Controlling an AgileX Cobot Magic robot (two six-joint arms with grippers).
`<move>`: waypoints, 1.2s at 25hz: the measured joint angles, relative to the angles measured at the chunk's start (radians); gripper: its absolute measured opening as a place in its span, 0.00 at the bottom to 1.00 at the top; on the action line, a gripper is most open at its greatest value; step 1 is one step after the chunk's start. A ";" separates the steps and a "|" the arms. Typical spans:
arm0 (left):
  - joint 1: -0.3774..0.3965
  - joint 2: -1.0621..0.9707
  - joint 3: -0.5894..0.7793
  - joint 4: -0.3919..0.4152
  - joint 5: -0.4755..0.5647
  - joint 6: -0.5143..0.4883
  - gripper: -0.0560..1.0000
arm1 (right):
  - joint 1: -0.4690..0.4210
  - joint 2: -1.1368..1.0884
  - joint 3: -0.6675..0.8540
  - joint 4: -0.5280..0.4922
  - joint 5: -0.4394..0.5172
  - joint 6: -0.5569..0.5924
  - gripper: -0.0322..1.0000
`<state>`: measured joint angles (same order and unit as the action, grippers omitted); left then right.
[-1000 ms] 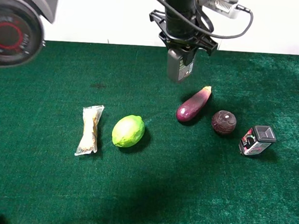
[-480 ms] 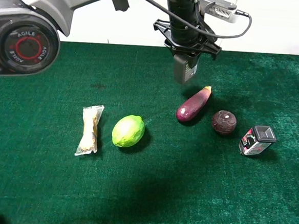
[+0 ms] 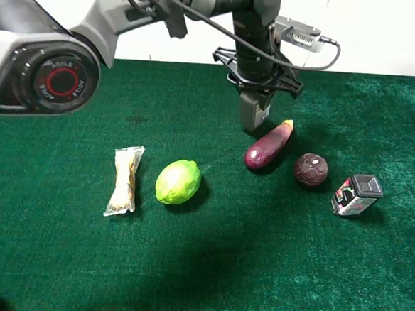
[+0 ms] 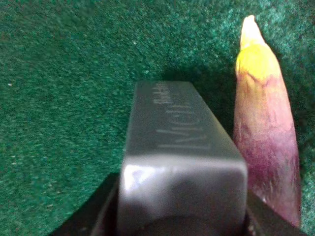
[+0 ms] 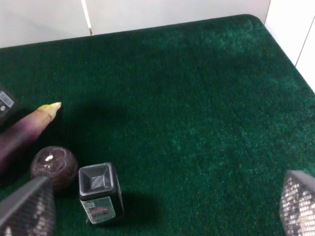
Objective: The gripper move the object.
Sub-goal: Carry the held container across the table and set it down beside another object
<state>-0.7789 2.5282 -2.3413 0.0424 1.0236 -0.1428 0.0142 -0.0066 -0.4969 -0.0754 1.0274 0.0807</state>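
My left gripper [image 3: 256, 95], a black claw on the silver and black arm, is shut on the grey bottle [image 3: 252, 114] and holds it upright by its top. The bottle hangs low over the green cloth, just left of the eggplant's tip. In the left wrist view the bottle [image 4: 181, 147] fills the middle, close beside the eggplant [image 4: 266, 142], with its pump cap hidden. Its edge also shows in the right wrist view [image 5: 4, 105]. My right gripper [image 5: 160, 216] is open and empty over the cloth at the right.
On the green table [image 3: 58, 259] lie a wrapped snack [image 3: 124, 180], a lime [image 3: 178, 182], a purple eggplant [image 3: 268, 145], a dark round fruit [image 3: 310, 169] and a red-black box with a grey cap [image 3: 356, 194]. The table's back edge runs behind the arm.
My left gripper has carried the bottle a little right and down, closer to the cloth and to the eggplant's tip. The other things have not moved.
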 joint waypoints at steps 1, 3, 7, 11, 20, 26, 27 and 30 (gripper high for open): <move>0.000 0.004 0.000 -0.004 -0.006 0.000 0.46 | 0.000 0.000 0.000 0.000 0.000 0.000 0.70; 0.000 0.006 0.000 -0.012 -0.016 0.000 0.46 | 0.000 0.000 0.000 0.000 0.000 0.000 0.70; 0.000 0.006 0.000 -0.016 -0.027 0.000 0.46 | 0.000 0.000 0.000 0.000 0.000 0.000 0.70; 0.000 0.006 0.000 -0.016 -0.031 0.000 0.46 | 0.000 0.000 0.000 0.000 0.000 0.000 0.70; 0.000 0.006 0.000 -0.018 -0.050 0.000 0.76 | 0.000 0.000 0.000 0.000 0.000 0.000 0.70; 0.000 0.006 0.000 -0.009 -0.061 0.000 0.94 | 0.000 0.000 0.000 0.000 0.000 0.000 0.70; 0.000 0.006 0.000 -0.008 -0.061 0.000 0.95 | 0.000 0.000 0.000 0.000 0.000 0.000 0.70; 0.000 0.006 0.000 -0.008 -0.064 0.000 0.95 | 0.000 0.000 0.000 0.000 0.000 0.000 0.70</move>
<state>-0.7789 2.5341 -2.3413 0.0343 0.9596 -0.1431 0.0142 -0.0066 -0.4969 -0.0754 1.0274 0.0807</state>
